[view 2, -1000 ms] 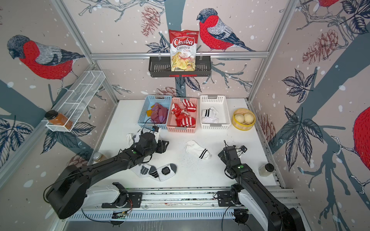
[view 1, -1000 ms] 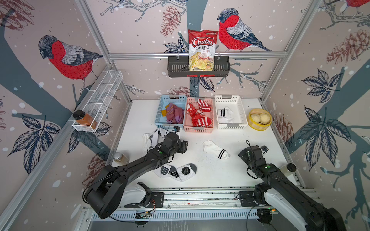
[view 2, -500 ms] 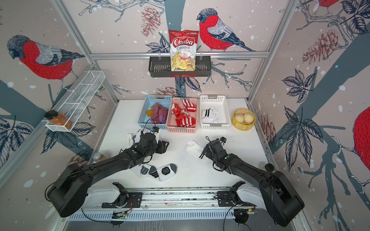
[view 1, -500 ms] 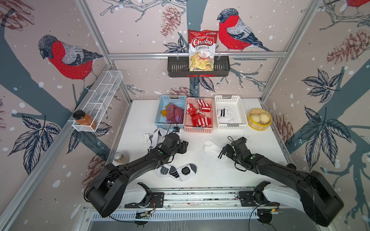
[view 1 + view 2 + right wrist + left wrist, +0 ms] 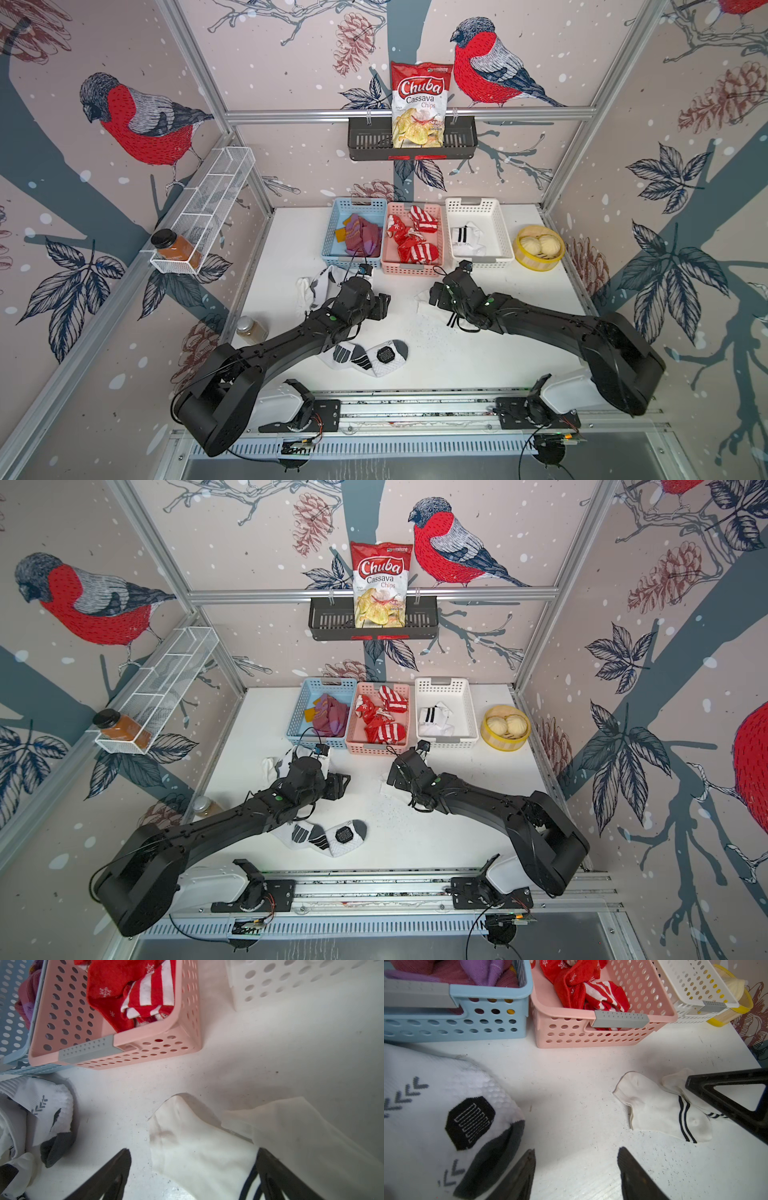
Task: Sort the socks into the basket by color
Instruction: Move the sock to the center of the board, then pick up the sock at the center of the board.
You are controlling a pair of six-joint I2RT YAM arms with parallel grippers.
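we list: blue basket [image 5: 330, 232] with purple socks [image 5: 362, 236]; pink basket [image 5: 411, 269] with red socks [image 5: 413, 245]; white basket [image 5: 501, 232] with a black-banded sock [image 5: 464, 241]. loose on the surface [image 5: 457, 353]: grey-patched socks [image 5: 374, 355] partly under the left arm, a white striped sock [image 5: 197, 1153] (mostly hidden by the right wrist from above). left fingers [image 5: 519, 1174] spread over bare surface; right fingers [image 5: 112, 1169] spread astride that sock. bun steamer [image 5: 539, 248] beside the white basket.

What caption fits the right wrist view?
Open right gripper poised over a white striped sock near the pink basket.
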